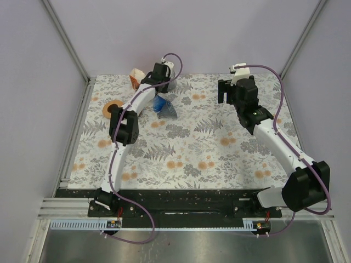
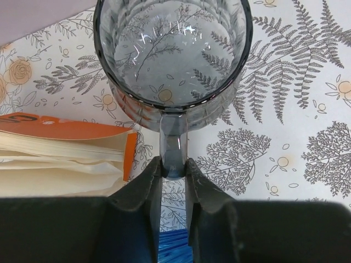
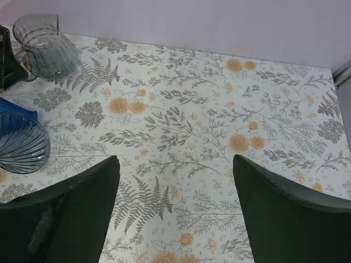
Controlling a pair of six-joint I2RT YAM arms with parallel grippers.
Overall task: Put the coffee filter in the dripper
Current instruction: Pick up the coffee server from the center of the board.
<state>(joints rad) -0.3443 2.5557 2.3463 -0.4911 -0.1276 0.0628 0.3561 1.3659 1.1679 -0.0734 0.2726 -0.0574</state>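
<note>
You have a white surface (image 1: 192, 148) printed with grey ferns and pale orange blooms. At about eleven o'clock on it, the glass jug (image 2: 173, 55) is smoky grey, clear and ribbed, with the fern print showing through. The dripper (image 3: 22, 145) is deep translucent blue with fine radiating ribs. The filter packet (image 2: 77, 130) is bright orange and the filters (image 2: 55, 164) in it are cream. At about nine o'clock, a disc (image 1: 107, 109) is tan with a dark centre. Your left arm (image 1: 140, 101) and right arm (image 1: 279, 142) are white with black joints, and their cables (image 1: 282, 87) are purple. The left hand (image 2: 173, 183) is matte black.
</note>
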